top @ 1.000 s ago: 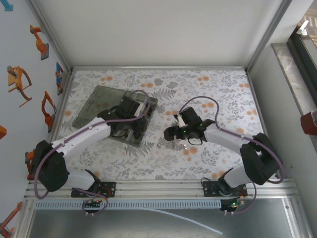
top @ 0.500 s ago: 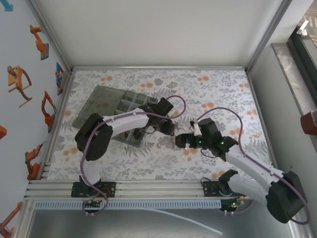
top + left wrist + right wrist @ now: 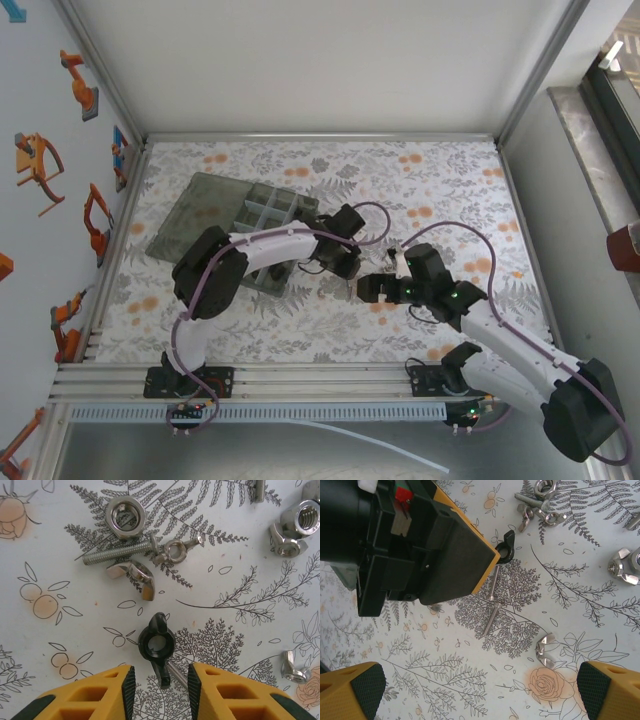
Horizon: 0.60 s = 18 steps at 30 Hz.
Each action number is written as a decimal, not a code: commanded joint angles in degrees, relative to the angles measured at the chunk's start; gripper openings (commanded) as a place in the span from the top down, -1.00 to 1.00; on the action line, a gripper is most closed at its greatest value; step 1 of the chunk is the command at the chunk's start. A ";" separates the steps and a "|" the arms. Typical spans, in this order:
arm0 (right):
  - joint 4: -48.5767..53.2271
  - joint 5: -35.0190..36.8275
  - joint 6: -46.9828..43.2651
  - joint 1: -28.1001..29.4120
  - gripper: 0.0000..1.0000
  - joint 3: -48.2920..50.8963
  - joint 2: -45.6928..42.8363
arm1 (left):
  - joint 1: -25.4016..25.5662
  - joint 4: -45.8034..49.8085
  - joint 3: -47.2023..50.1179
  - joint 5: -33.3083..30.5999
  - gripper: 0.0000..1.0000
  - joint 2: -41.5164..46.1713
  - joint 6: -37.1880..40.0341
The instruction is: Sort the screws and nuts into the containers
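A black wing nut (image 3: 156, 645) lies flat on the floral cloth, its lower wing between the yellow fingers (image 3: 100, 692) of my left gripper (image 3: 160, 685). The jaws stand a little apart and touch nothing. A thin silver screw (image 3: 177, 672) runs under that wing. More silver nuts (image 3: 125, 517) and a long screw (image 3: 117, 552) lie just beyond. My right gripper (image 3: 480, 695) hangs wide open over bare cloth, near two silver screws (image 3: 492, 600) and a silver wing nut (image 3: 547, 650). The containers (image 3: 265, 215) sit at the left in the top view.
The left gripper's body (image 3: 420, 545) looms close in front of the right wrist camera, beside the black wing nut (image 3: 507, 542). Domed cap nuts (image 3: 300, 522) lie at the right. The box's flat lid (image 3: 195, 215) spreads left of the compartments.
The left arm swung right from the organizer box to the loose hardware, and its jaws narrowed. The right gripper shifted slightly toward the near edge and opened fully.
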<state>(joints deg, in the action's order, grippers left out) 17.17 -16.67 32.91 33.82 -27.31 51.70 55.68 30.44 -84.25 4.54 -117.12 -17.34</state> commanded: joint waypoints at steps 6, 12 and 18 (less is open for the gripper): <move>0.85 0.40 -1.28 -0.27 -0.99 -1.32 0.74 | 0.66 3.77 -3.07 -2.08 0.48 -2.80 0.38; 0.76 0.49 -1.81 -0.41 -0.99 -2.20 1.85 | 0.66 4.48 -3.91 -3.81 0.68 -3.38 0.35; 0.54 0.66 -2.92 -0.73 -0.99 -3.25 3.36 | 0.41 3.55 -2.56 -5.64 0.87 0.24 -0.05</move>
<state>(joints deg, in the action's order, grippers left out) 17.34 -16.64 31.38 33.56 -28.25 54.57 56.23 32.91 -86.65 0.62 -119.42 -17.37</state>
